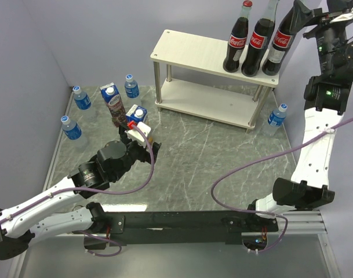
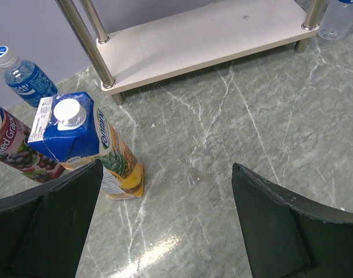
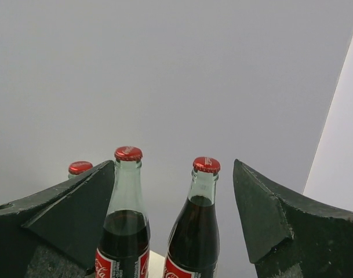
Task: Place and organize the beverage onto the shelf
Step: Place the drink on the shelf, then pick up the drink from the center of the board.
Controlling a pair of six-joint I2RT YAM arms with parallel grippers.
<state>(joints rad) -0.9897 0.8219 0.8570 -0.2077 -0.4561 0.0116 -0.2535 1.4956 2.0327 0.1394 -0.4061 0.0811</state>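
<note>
The left jaws stand wide open and hold nothing, well above the counter (image 2: 222,145) in front of the shelf's (image 2: 211,35) left end. Just beside one finger (image 2: 48,220) stands the pineapple carton (image 2: 89,145), upright with its white cap on. The grape carton (image 2: 14,153) stands close beyond it, farther from the shelf; I cannot tell if the two touch.

The right jaws are also wide and hold nothing, at neck height by the three Cokes (image 1: 258,43). These stand upright in a row at the right end of the shelf's top board. In the right wrist view, two red-capped necks show between the fingers and the third cap (image 3: 80,168) peeks over one finger. No finger touches glass there.

Four water bottles stand upright on the counter. One water bottle (image 1: 131,87) is just off the shelf's left end, two more (image 1: 82,97) (image 1: 72,130) stand farther left near the wall, and the fourth (image 1: 276,117) stands by the shelf's front right leg.
</note>
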